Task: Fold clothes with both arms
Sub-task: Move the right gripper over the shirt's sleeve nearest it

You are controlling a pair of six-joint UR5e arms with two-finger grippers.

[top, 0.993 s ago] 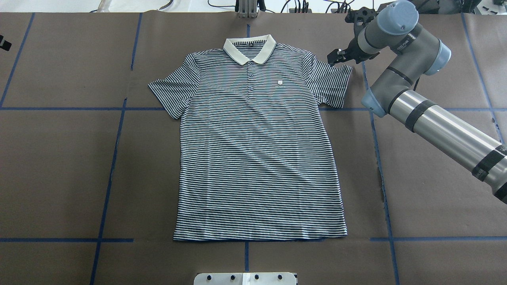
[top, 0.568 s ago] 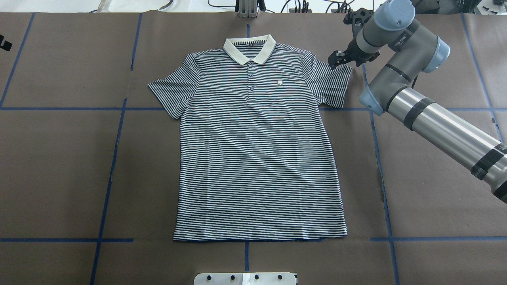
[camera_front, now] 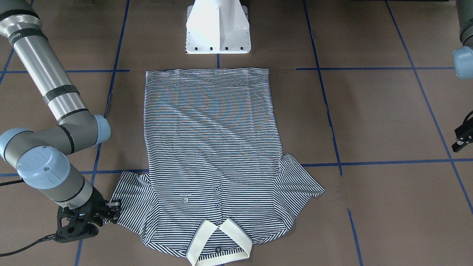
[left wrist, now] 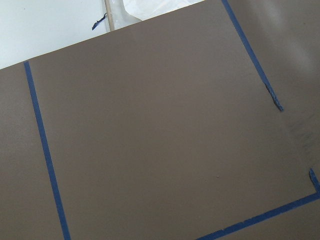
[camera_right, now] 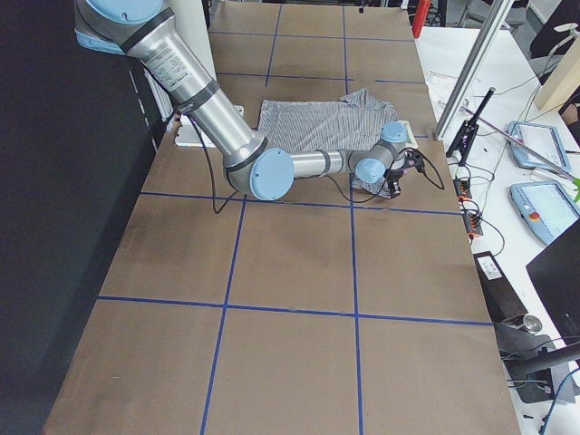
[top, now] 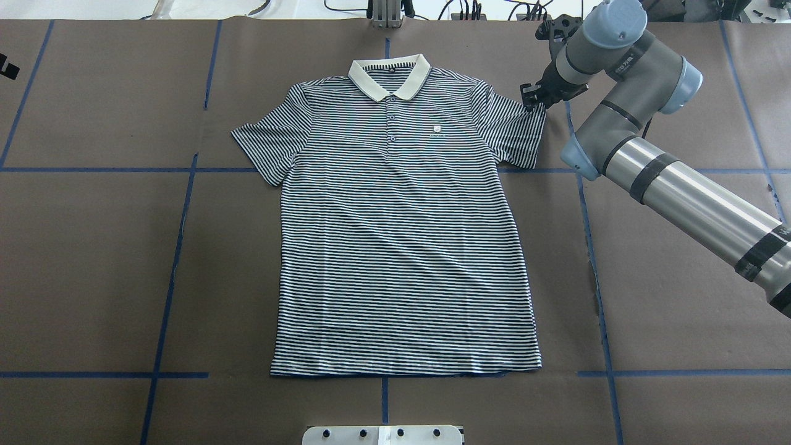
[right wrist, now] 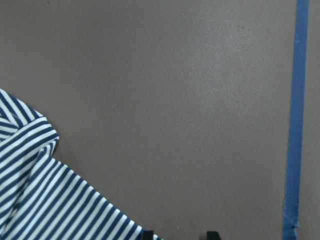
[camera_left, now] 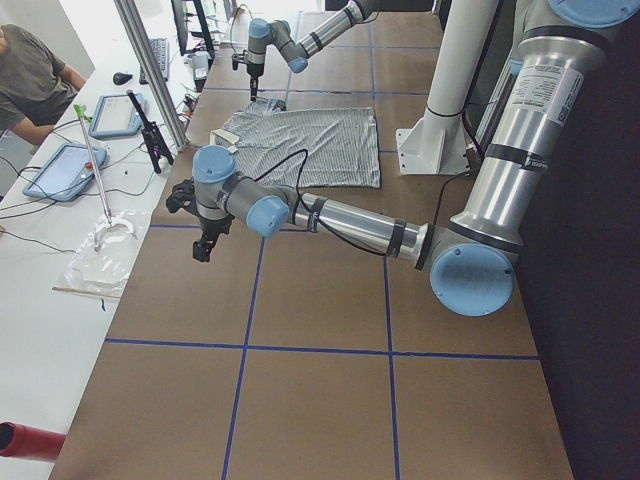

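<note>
The striped polo shirt (top: 401, 247) lies flat and face up on the brown table, its cream collar (top: 389, 77) at the far side. My right gripper (top: 532, 99) is down at the outer far corner of the shirt's right-hand sleeve (top: 516, 130). In the right wrist view its fingertips (right wrist: 212, 235) stand apart, open, with the sleeve's edge (right wrist: 40, 200) at the left one. In the front-facing view the right gripper (camera_front: 112, 211) sits at that sleeve corner. My left gripper (camera_front: 463, 138) hangs far off the shirt over bare table, also seen at the edge (top: 5, 67); whether it is open or shut I cannot tell.
The white pedestal base (camera_front: 218, 29) stands just beyond the shirt's hem. Blue tape lines (top: 179, 235) grid the brown table. A side table with tablets (camera_left: 60, 170) and a seated person (camera_left: 30, 70) runs along the far edge.
My right gripper has moved from just off the sleeve onto its outer far corner and dropped lower. The shirt and the left arm have not moved.
</note>
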